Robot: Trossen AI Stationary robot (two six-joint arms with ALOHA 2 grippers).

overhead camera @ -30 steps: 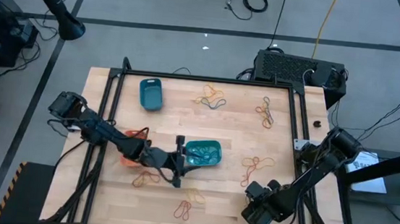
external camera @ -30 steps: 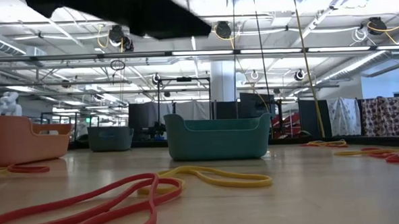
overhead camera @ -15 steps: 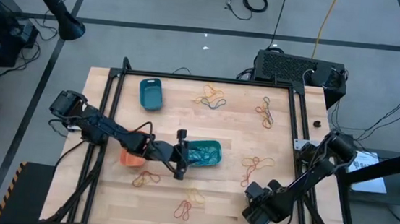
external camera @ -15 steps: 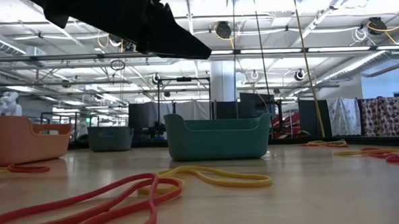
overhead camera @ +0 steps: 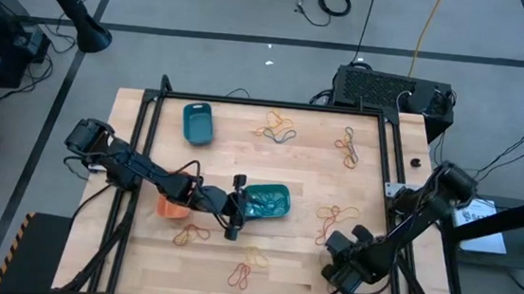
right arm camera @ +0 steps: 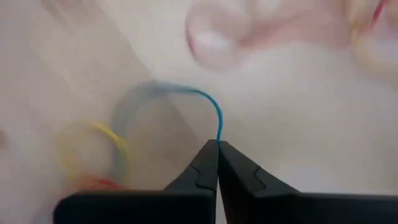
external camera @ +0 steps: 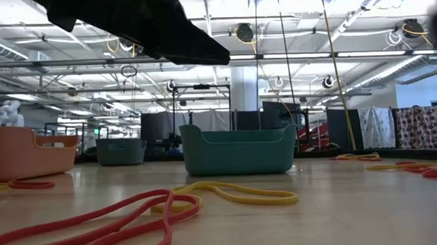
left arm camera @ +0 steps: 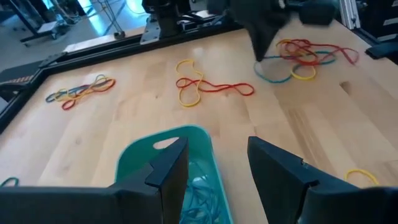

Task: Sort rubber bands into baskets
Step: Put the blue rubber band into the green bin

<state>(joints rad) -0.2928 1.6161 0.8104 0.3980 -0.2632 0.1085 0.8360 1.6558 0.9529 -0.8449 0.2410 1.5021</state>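
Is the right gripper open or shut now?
Shut. In the right wrist view the right gripper has its two fingers pressed together, pinching a blue rubber band at the tips.

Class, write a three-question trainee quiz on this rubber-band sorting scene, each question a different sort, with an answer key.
1. True or false: the right gripper is shut on a blue band.
2. Over which basket does the left gripper hover? A orange, B teal, C dark blue.
3. Fill in: the left gripper's jaws stand ____.

Key: 1 true. 2 B, the teal basket. 3 open.
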